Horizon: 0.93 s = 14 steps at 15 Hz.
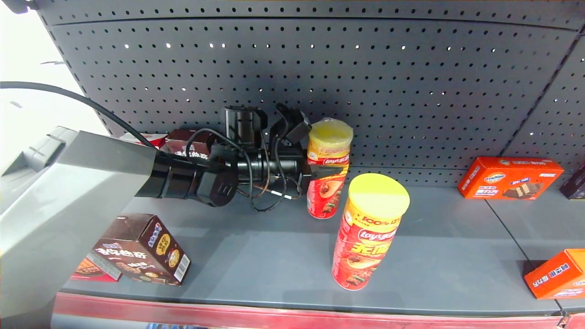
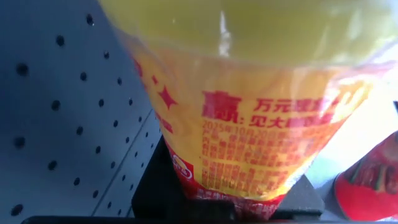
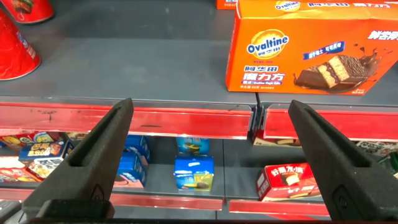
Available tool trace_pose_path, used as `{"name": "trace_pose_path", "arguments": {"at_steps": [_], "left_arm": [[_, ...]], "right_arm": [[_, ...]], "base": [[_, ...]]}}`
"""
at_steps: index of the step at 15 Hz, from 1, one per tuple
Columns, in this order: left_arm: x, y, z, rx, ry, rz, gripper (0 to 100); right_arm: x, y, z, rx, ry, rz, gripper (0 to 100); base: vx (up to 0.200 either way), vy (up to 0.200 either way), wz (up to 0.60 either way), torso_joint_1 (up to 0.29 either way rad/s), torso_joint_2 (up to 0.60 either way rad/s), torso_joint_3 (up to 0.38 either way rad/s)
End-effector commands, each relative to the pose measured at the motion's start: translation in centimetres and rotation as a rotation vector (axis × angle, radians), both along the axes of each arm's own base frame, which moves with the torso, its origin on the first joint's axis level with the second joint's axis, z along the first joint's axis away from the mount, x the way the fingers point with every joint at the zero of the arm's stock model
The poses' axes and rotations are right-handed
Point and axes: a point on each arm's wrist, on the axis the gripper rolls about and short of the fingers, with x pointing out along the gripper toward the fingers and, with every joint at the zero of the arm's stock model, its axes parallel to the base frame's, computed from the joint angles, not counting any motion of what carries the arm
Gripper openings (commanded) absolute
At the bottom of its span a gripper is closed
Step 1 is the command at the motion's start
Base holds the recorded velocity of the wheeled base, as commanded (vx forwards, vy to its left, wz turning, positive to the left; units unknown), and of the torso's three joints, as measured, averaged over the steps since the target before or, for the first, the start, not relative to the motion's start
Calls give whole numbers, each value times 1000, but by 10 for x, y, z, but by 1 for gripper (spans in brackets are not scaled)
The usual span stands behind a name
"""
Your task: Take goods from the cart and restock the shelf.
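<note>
Shelf [image 1: 256,256]: grey board, pegboard back [image 1: 365,68], red front strip [image 1: 274,315]. Left arm [image 1: 183,178] extends in from the left, low over the board, with its wrist level with the rear chip can's middle.

Rear chip can [image 1: 323,198]: red with a yellow lid, upright, close to the pegboard back, roughly mid-shelf. Left end effector [image 1: 327,170] is clamped on it at about mid-height; we see one dark finger [image 1: 336,170] crossing the can's front. In the left wrist view the same can sits right up against the camera, with the pegboard beside it. We can't tell whether its base sits on the board or hangs just off it.

Front chip can [image 1: 368,233]: same kind, upright on the board, nearer the front edge and just right of the held one. It's apart from that can, and neither end effector touches it.

Right end effector [image 3: 211,155]: fingers spread wide, nothing between them, out in front of the red strip. Front orange box [image 3: 305,46] sits at the shelf's front edge, near it. We see blue packs [image 3: 194,171] on the lower shelf between the fingers.

Smaller stock: rear orange box [image 1: 509,177] at back right; brown box [image 1: 141,249] at front left, partly hiding an upright red box [image 1: 93,270].
</note>
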Motion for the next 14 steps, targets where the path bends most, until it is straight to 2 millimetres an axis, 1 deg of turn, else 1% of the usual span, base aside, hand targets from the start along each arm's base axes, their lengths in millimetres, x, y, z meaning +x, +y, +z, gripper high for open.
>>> {"name": "trace_pose_path", "arguments": {"at_steps": [1, 2, 6, 8, 9, 10, 12, 13, 14], "left_arm": [[0, 0, -4, 9, -3, -1, 100], [1, -1, -7, 11, -6, -5, 100], [-1, 1, -5, 10, -8, -1, 100], [-7, 8, 3, 8, -12, 8, 100], [-10, 10, 4, 11, -7, 11, 100], [-18, 15, 8, 14, -4, 15, 100], [-29, 27, 14, 19, 2, 38, 100], [-32, 28, 16, 20, 3, 43, 100], [-38, 32, 18, 30, 6, 89, 100]], "right_arm": [[0, 0, 0, 0, 2, 0, 100], [0, 0, 0, 0, 0, 0, 100], [0, 0, 0, 0, 2, 0, 100], [0, 0, 0, 1, 2, 0, 100], [0, 0, 0, 0, 0, 0, 100], [0, 0, 0, 1, 2, 0, 100], [0, 0, 0, 1, 2, 0, 100], [0, 0, 0, 1, 2, 0, 100], [0, 0, 0, 0, 0, -2, 100]], "base": [[0, 0, 0, 0, 0, 0], [0, 0, 0, 0, 0, 0], [0, 0, 0, 0, 0, 0], [0, 0, 0, 0, 0, 0], [0, 0, 0, 0, 0, 0], [0, 0, 0, 0, 0, 0], [0, 0, 0, 0, 0, 0], [0, 0, 0, 0, 0, 0], [0, 0, 0, 0, 0, 0]]}}
